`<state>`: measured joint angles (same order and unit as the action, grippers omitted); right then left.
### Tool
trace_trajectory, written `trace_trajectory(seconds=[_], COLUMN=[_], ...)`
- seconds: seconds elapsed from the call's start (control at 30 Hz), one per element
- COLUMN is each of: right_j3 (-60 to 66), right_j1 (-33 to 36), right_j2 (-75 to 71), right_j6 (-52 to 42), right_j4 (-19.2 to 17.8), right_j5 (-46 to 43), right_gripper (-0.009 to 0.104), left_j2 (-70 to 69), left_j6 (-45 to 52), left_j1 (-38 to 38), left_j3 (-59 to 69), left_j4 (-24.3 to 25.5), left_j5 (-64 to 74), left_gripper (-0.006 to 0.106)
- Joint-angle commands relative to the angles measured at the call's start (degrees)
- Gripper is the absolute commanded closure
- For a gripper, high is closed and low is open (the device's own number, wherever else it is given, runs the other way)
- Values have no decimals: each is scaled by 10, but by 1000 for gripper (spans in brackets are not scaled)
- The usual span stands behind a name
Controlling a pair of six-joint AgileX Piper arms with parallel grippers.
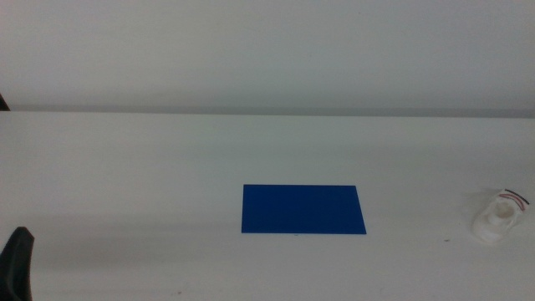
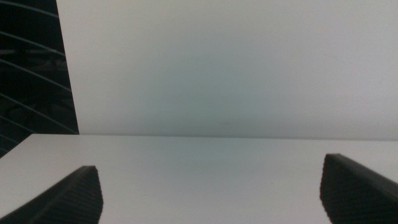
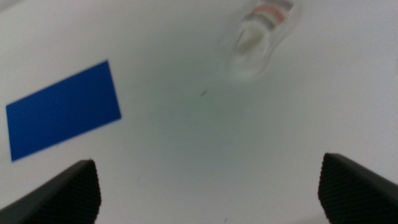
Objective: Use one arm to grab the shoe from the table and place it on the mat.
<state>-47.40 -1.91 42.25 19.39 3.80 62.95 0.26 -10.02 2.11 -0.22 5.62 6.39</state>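
Middle view: shoe (image 1: 500,217) sits on the white tabletop (image 1: 125,167) near the right edge, well apart from the blue mat (image 1: 303,210), bare room between; left pincer (image 1: 17,261) waits at bottom left. Left wrist: I see that pincer (image 2: 211,190) wide open, empty. Right wrist: right pincer (image 3: 208,186) also wide open, empty, above the tabletop, shoe (image 3: 258,37) ahead, blurred; looks light, stiff-soled, so I'd pinch across the sole sides.

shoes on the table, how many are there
1. The shoe lies on the white table near its right edge, to the right of the blue mat and apart from it. No other shows in any view.
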Motion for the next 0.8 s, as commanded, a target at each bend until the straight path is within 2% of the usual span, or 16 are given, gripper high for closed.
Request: trace_trajectory(seconds=[0.0, 0.07, 0.13, 0.23, 0.4, 0.6, 0.77], right_j3=[-8, -16, -31, -56, -94, -119, -161], right_j1=[-4, -13, -37, -86, -131, -148, -148], right_j2=[33, 74, 120, 196, 298, 376, 470], right_j6=[8, 30, 68, 89, 93, 107, 87], right_j4=[-9, -51, -69, -63, -60, -62, -14], right_j5=[-8, -7, 1, 3, -27, -90, -79], right_gripper=[2, 2, 2, 2, 2, 2, 6], left_j2=[-23, -23, -23, -23, -23, -23, -23], left_j6=[-3, -3, -3, -3, -3, -3, -3], left_j1=[1, 1, 1, 1, 1, 1, 1], left_j3=[24, 24, 24, 24, 24, 24, 24], left_j4=[0, 0, 0, 0, 0, 0, 0], left_j5=[-10, -10, -10, -10, -10, -10, -10], left_gripper=[7, 7, 7, 7, 7, 7, 7])
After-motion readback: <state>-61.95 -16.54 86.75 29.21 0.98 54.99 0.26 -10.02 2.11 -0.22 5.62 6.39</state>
